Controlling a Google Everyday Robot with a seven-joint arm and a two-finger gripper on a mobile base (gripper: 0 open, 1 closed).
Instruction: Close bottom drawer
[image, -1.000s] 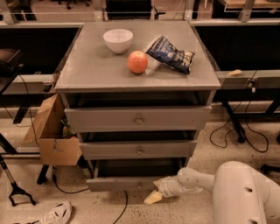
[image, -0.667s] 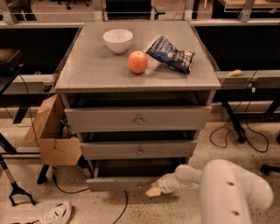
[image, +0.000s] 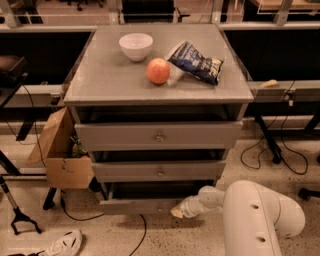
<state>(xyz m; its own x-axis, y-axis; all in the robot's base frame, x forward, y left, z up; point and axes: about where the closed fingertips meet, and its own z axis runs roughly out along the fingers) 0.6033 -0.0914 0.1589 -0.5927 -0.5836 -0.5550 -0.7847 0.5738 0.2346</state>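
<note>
While the arm swings in from the right, my gripper (image: 177, 212) pushes the bottom drawer (image: 135, 205), which stands pulled out.
Over the last second the gripper has crept towards the drawer and slightly down. It now sits low at the right end of the drawer's front panel, touching it; I cannot tell whether it is open or closed. The panel has moved in a little, so I judge the push has begun. The drawer lies lowest in the grey cabinet, stretching left from the gripper and jutting past the middle drawer (image: 160, 171). A bowl (image: 136, 46) and an apple (image: 158, 70) rest on the worktop (image: 100, 82).
</note>
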